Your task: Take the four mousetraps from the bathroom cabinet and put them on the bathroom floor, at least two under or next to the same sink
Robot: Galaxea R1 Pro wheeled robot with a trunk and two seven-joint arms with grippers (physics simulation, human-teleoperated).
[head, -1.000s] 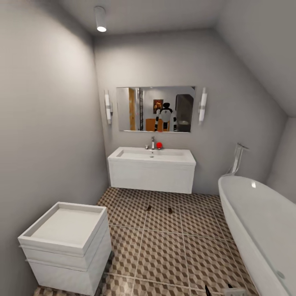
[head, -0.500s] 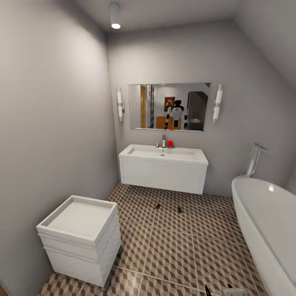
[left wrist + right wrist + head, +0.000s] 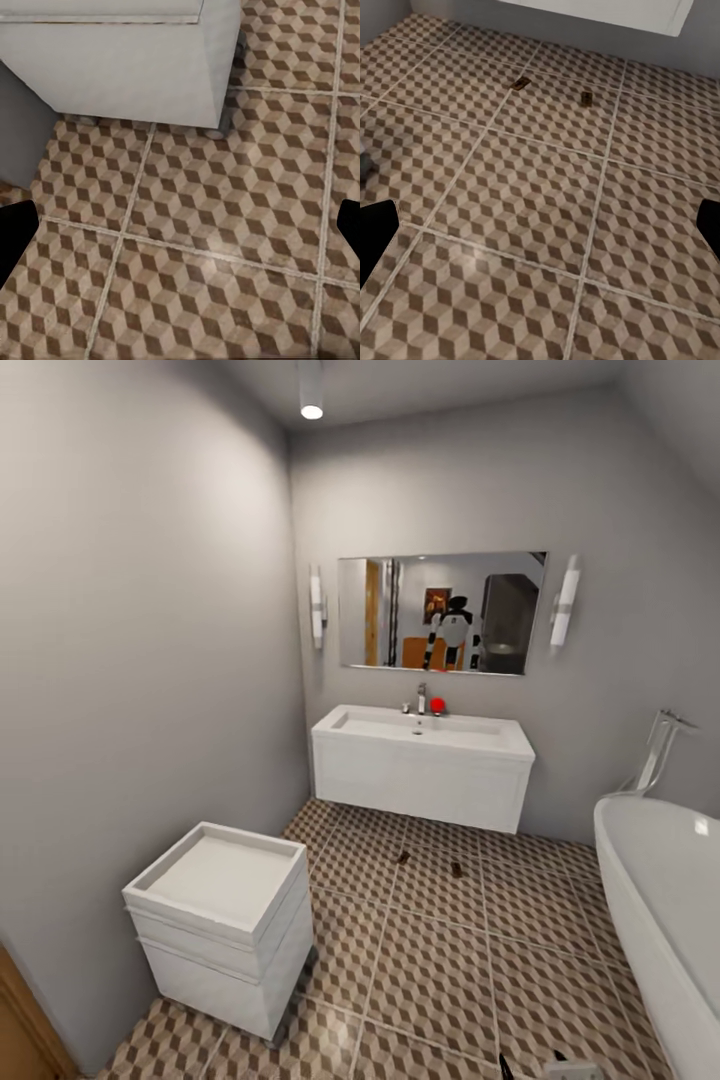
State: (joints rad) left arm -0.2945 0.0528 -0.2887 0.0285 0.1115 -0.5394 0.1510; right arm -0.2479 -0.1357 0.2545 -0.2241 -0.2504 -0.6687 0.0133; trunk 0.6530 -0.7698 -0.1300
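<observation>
Floor (image 3: 430, 980), lower centre of head view: matt tiles w/ brown-beige cube print, pale grout. Sink unit (image 3: 420, 770) at centre & drawer box (image 3: 225, 930) lower left look smooth matt white; tub (image 3: 665, 900) at right edge glossy white w/ highlights. Tap (image 3: 421, 698) shiny metal, mirror (image 3: 440, 613) reflective glass, walls (image 3: 140, 660) flat matt grey.

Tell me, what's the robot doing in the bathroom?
The robot is looking into the bathroom and holds nothing right now. Two mousetraps lie on the cube-patterned floor in front of the white sink. The left claw and right claw both hang open above the tiles. A white drawer unit stands on the left, a bathtub on the right.
</observation>
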